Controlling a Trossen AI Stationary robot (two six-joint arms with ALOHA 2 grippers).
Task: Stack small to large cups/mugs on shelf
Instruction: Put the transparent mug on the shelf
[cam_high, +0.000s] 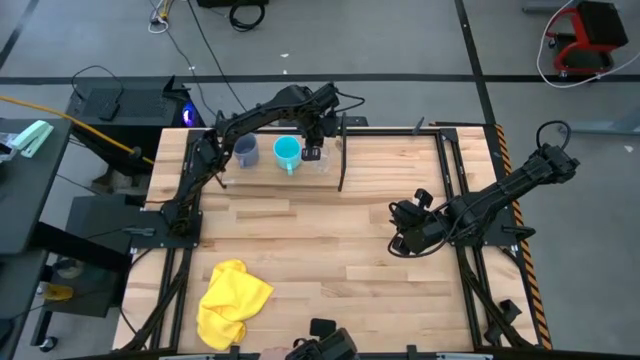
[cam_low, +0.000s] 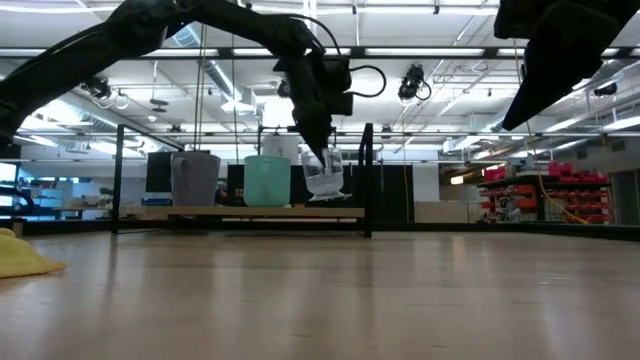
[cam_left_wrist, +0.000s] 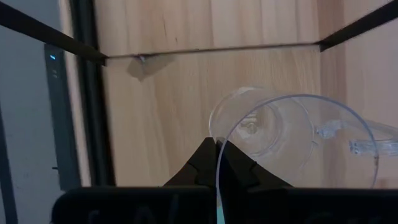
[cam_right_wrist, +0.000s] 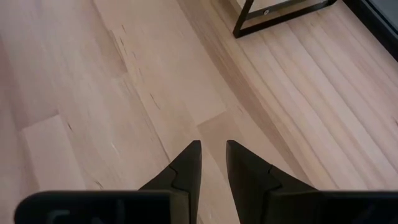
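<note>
Left gripper (cam_low: 322, 165) at far edge, jaws clamped on clear cup (cam_low: 325, 175) rim over shelf (cam_low: 250, 212), beside cyan mug (cam_low: 267, 181). Right gripper (cam_high: 405, 232) near right edge, jaws slightly apart.

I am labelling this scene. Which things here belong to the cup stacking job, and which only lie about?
Belong to the job:
grey-blue mug
cyan mug
clear cup, held by the left tool
shelf

Lying about:
yellow cloth
right tool, waiting over the table
</note>
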